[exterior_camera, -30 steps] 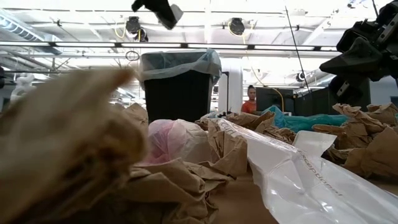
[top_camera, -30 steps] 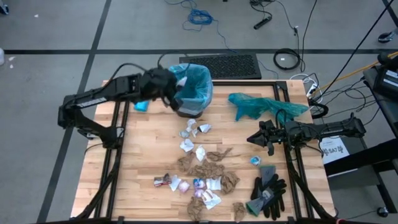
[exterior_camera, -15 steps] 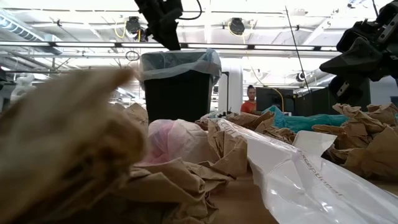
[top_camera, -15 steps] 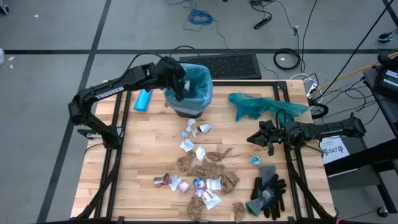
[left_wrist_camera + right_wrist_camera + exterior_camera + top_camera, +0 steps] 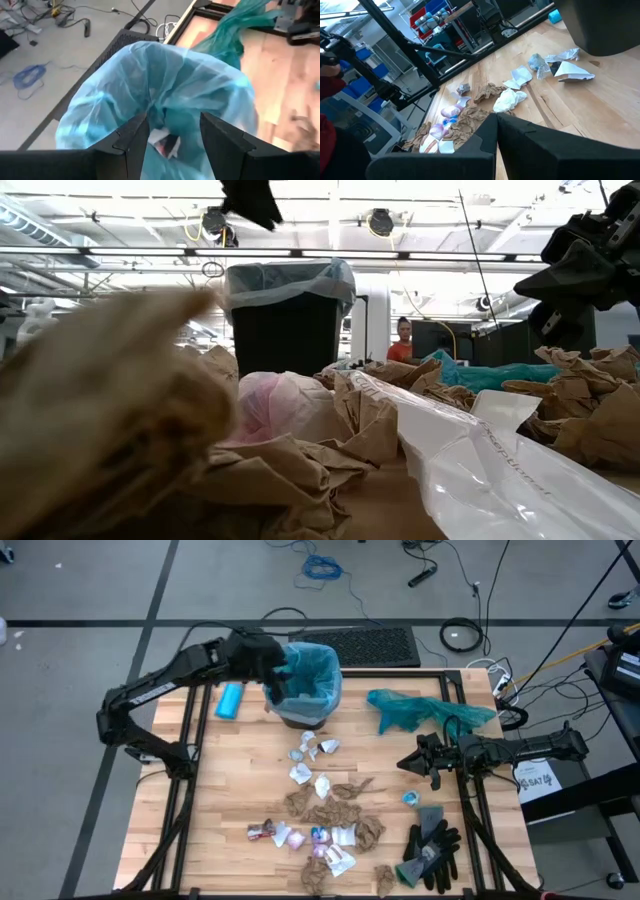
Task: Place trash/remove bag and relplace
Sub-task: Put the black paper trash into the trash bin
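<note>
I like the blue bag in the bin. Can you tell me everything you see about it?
The bag is a thin, see-through, pale blue plastic liner, all crinkly. It sits inside a dark bin at the far side of the wooden table, with its top folded out over the rim. Its mouth is open, and a few scraps lie at the bottom. The left gripper hangs above its rim with jaws open, clear of the plastic.

Under the left gripper (image 5: 170, 132) the bag (image 5: 165, 75) mouth gapes open, nothing barring entry, while the bag's crinkled rim lies clear below both spread fingers.
</note>
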Controlling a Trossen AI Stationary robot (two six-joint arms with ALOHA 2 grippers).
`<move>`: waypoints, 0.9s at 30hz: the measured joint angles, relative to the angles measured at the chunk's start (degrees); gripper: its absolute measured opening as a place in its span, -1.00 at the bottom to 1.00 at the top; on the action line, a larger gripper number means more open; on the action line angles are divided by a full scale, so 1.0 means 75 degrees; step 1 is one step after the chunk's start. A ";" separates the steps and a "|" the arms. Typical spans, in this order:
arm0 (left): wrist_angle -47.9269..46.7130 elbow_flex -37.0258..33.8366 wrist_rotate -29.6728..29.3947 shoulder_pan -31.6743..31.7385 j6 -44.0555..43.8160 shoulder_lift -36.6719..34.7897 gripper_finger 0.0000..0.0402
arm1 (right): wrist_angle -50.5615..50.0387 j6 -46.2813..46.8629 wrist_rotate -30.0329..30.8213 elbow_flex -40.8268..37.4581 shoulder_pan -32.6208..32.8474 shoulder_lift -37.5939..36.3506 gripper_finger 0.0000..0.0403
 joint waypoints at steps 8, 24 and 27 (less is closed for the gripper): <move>-0.1238 -0.0249 -0.0258 -0.0921 -0.1851 -0.1295 -0.10 | 0.0000 0.0001 0.0001 -0.0001 0.0000 0.0001 -1.00; -0.1755 -0.2882 -0.1684 -0.5234 -0.9526 -0.1095 -0.10 | -0.0003 -0.0183 0.0032 0.0000 -0.0002 0.0000 -1.00; -0.1262 -0.3199 -0.1565 -0.5980 -1.0735 -0.0735 -0.10 | 0.0000 -0.0291 0.0032 0.0000 -0.0003 0.0000 -1.00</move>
